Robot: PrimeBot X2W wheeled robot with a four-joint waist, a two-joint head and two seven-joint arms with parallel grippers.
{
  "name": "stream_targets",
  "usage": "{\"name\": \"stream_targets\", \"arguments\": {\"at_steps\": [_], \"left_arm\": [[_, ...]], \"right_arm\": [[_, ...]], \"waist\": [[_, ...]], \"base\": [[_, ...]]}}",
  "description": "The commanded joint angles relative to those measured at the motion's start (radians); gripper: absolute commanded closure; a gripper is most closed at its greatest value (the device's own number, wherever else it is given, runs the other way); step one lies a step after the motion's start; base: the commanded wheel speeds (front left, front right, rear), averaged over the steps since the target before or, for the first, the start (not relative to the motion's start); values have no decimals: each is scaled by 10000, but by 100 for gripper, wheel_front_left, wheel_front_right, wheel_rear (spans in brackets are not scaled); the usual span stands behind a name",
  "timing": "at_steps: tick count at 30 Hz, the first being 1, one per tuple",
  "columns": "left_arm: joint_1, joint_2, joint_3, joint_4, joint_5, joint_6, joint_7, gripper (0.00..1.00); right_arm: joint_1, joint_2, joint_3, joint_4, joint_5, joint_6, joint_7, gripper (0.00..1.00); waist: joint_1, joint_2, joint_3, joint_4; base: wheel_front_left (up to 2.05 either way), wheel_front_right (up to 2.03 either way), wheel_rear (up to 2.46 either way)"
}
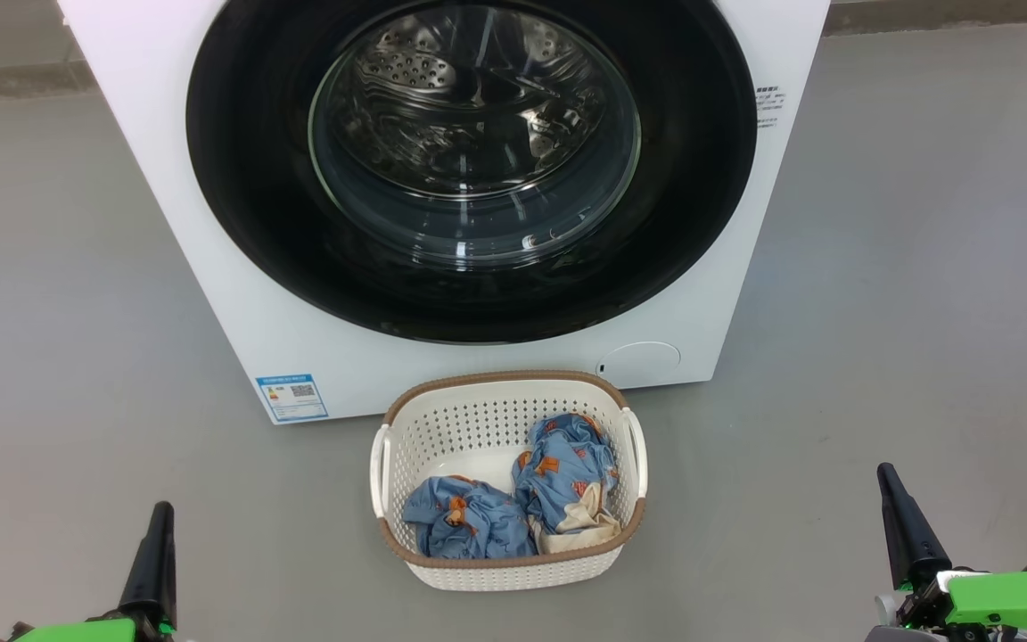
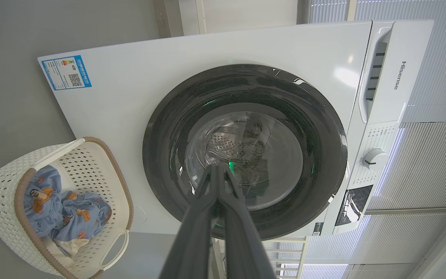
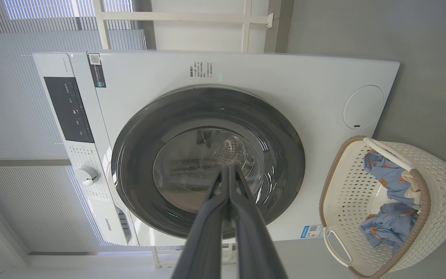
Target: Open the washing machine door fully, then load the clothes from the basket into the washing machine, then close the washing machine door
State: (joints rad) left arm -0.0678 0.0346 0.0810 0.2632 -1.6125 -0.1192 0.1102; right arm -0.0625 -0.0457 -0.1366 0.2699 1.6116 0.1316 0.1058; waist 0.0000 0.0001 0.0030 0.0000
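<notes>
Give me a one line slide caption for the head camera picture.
Washing machine door closed, clothes lying in the basket on the floor before it, left fingers and right fingers shut.

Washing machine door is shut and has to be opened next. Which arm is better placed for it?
Left, narrowly. In the head view the door sits left of centre, its rim nearer the left gripper than the right gripper. Both are shut and low. Where its handle is I cannot tell.
</notes>
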Motion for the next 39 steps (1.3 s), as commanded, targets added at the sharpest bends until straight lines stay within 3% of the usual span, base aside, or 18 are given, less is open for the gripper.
{"name": "stream_targets", "arguments": {"at_steps": [1,11,12,22,26,39], "left_arm": [[-403,156,331,-182,42,-115,33,100],[-403,156,330,-182,41,-115,32,100],[-1,0,0,-1,0,0,0,0],[107,-101,-108,141,66,2,-165,0],[78,-81,-155,66,113,-2,-268,0],[-65,145,-399,-126,1011,-15,-718,0]], "right_arm": [[-456,-45,229,-251,-29,-9,74,100],[-455,-45,229,-251,-29,-9,74,100],[-1,2,0,-1,0,0,-2,0],[94,34,40,176,-118,1,-144,0],[75,-3,81,122,-236,1,-251,0],[-61,-266,380,41,-1044,0,-695,0]], "waist": [[0,-1,0,0],[0,-1,0,0],[0,-1,0,0],[22,-1,-18,0],[2,-1,-1,-1],[0,-1,11,-5]], "base": [[0,0,0],[0,0,0],[0,0,0],[0,0,0],[0,0,0],[0,0,0]]}}
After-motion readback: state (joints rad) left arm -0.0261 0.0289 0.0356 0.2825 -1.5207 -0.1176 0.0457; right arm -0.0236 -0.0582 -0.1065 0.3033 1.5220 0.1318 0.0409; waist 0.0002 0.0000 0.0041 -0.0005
